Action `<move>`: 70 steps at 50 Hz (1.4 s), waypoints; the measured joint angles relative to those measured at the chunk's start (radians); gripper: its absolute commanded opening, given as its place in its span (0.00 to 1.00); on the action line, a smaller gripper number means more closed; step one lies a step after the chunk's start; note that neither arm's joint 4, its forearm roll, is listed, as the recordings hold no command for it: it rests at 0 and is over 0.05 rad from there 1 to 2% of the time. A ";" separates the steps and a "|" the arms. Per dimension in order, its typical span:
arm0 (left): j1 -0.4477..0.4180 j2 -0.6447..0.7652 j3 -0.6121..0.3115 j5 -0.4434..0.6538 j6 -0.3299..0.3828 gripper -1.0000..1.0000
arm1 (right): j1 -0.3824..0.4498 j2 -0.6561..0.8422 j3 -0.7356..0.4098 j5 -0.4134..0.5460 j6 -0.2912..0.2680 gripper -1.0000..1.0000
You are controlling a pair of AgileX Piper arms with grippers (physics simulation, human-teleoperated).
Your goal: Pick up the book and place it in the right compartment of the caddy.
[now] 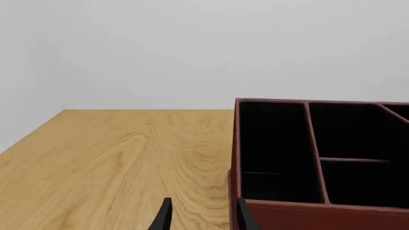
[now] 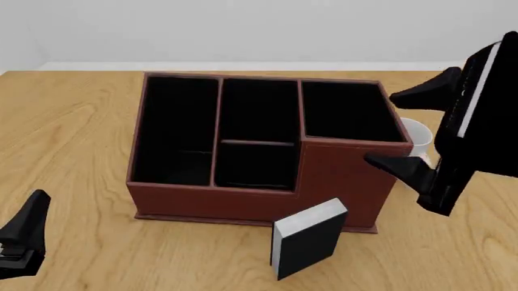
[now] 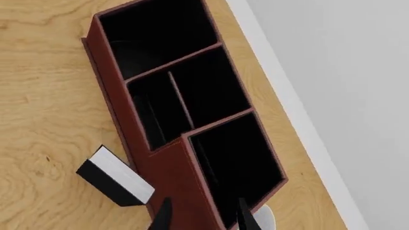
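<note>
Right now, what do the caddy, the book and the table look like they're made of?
The caddy looks like reddish-brown leather or imitation leather, matte, with a black lining. The book seems a hardback: plain black matte covers and a pale grey-white page edge, probably paper. The table looks like light wood or wood veneer, with visible grain.

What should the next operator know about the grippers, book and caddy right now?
Left gripper: open, empty, low at the near left of the table, clear of the caddy.
Right gripper: jaws open, empty, raised over the caddy's right end.
Book: tilted on the table at the caddy's near wall, in front of the right compartment.
Done: nothing; all bays look empty.
Left: grasp the book, lift it, lower it into the right compartment. A mug sits just beyond the caddy's right wall.
</note>
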 measured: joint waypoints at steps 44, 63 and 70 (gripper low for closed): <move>0.000 0.000 0.000 0.000 0.000 1.00 | 0.157 0.440 -0.437 0.531 -0.010 1.00; 0.000 0.000 0.000 0.000 0.000 1.00 | 0.193 0.547 -0.453 0.565 0.031 1.00; 0.000 0.000 0.000 0.000 0.000 1.00 | 0.224 0.573 -0.434 0.558 0.067 1.00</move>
